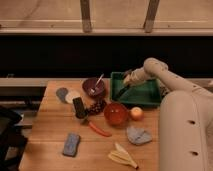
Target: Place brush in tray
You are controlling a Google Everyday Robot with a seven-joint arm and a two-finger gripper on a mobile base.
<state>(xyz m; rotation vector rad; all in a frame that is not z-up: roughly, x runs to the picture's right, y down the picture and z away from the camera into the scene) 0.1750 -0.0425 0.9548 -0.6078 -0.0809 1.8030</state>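
One step is left, the release: the end effector (129, 81) hangs over the left end of the tray (147, 94), opening to release the top of the brush (122, 92), which slants down into the tray, so next it should finish letting go.

bowls 2 — orange bowl (115, 113), maroon bowl (93, 87) | tray (148, 93) 1 | brush (122, 92) 1 | gripper (128, 80) 1 — over tray's left end | block (79, 107) 1 | sponge (71, 144) 1 | banana (123, 156) 1 | cloth (138, 135) 1
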